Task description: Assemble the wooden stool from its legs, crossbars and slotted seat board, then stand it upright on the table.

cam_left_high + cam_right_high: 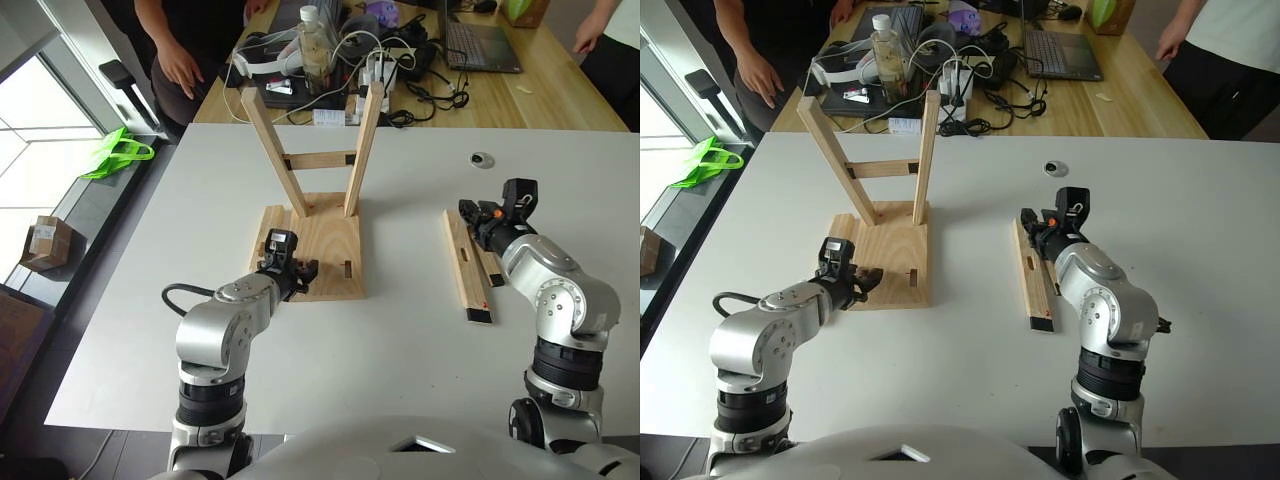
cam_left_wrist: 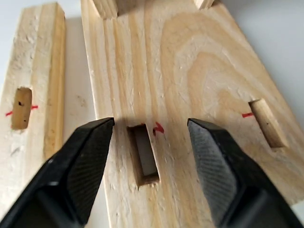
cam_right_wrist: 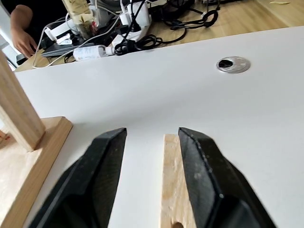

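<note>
Left claw (image 2: 149,122), centre of its wrist view: jaws wide, holding nothing, straddling an empty slot (image 2: 145,154) in the board (image 1: 325,245). Board lies flat mid-table, with two legs (image 1: 268,140) and a crossbar (image 1: 320,160) socketed upright. Right claw (image 3: 153,132) hovers part open above the loose leg (image 1: 465,262), right of frame. Pale raw wood, square-sawn, stiff, likely light; the rough grain should grip. You'd best take that leg mid-length, across its flat faces.

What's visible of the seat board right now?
The seat board is pale grained wood, lying flat on the white table. Two legs joined by a crossbar rise from its far end; the two near slots are empty, with red marks beside them. The left claw is open over one.
</note>
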